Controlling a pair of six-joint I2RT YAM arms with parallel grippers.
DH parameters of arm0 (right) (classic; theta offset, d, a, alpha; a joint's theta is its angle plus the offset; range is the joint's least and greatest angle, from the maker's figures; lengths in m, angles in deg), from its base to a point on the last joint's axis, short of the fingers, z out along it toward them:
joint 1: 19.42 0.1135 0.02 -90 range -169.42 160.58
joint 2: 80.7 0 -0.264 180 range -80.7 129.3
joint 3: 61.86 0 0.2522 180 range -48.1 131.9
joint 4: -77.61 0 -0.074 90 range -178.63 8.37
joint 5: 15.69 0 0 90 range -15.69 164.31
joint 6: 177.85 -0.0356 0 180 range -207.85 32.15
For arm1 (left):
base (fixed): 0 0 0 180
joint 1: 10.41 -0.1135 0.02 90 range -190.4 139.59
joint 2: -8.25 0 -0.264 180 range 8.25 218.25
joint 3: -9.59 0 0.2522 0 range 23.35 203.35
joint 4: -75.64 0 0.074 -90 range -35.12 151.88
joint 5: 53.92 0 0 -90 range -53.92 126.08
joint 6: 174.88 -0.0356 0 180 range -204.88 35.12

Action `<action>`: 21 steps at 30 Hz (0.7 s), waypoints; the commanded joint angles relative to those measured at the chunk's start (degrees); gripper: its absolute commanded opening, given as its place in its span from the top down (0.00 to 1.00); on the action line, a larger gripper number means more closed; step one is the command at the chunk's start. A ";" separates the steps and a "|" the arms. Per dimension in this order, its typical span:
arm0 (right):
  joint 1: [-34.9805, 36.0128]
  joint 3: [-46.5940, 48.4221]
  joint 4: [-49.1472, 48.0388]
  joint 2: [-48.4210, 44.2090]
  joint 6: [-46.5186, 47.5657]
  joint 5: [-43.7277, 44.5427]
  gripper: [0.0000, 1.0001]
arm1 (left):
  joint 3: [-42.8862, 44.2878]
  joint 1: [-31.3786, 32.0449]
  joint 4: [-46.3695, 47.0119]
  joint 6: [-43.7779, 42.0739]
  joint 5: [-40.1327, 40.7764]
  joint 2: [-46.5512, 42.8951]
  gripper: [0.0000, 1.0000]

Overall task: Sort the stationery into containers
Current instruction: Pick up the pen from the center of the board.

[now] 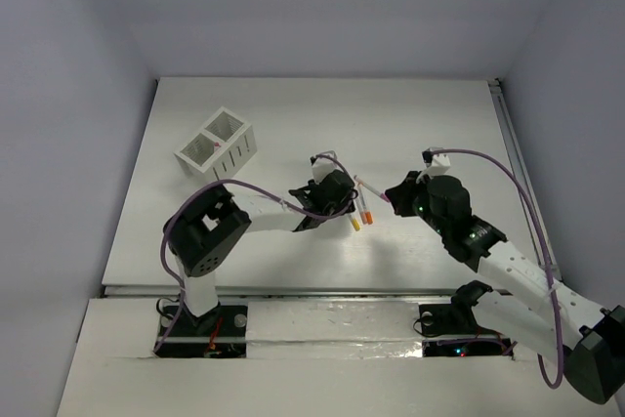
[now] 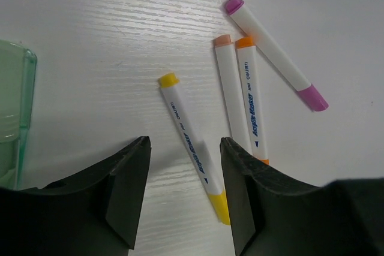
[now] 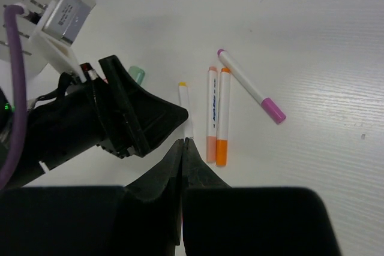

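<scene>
Four white pens lie close together on the table. The yellow-capped pen (image 2: 189, 142) lies between the open jaws of my left gripper (image 2: 185, 148), untouched. A peach-capped pen (image 2: 231, 91) and an orange-capped pen (image 2: 251, 97) lie side by side to its right. The magenta-capped pen (image 2: 276, 52) lies slanted beyond them. A mint-green piece (image 2: 12, 118) stands at the left edge. My right gripper (image 3: 185, 142) is shut and empty, well above the table. The white two-compartment box (image 1: 217, 144) stands far left. The orange stubby piece is not visible.
In the top view the left gripper (image 1: 344, 204) and right gripper (image 1: 394, 194) face each other closely over the pens (image 1: 361, 214). The table's near edge rail (image 1: 322, 290) runs in front of the arm bases.
</scene>
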 commanded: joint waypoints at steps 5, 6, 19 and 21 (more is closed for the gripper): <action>-0.21 1.38 -2.32 1.85 1.25 -5.51 1.00 | 4.81 -0.04 -2.08 -0.23 2.89 3.29 0.54; -0.21 1.38 -2.32 1.94 1.33 -5.59 1.00 | 5.42 -0.04 -2.44 -0.50 3.25 3.83 0.56; -0.21 1.29 -1.88 0.36 1.25 -5.07 1.00 | 10.08 -0.04 -11.93 -9.28 15.29 8.05 0.86; -0.21 1.12 -1.97 0.09 1.25 -4.89 1.00 | 10.08 -0.04 -12.11 -9.99 15.29 8.05 0.90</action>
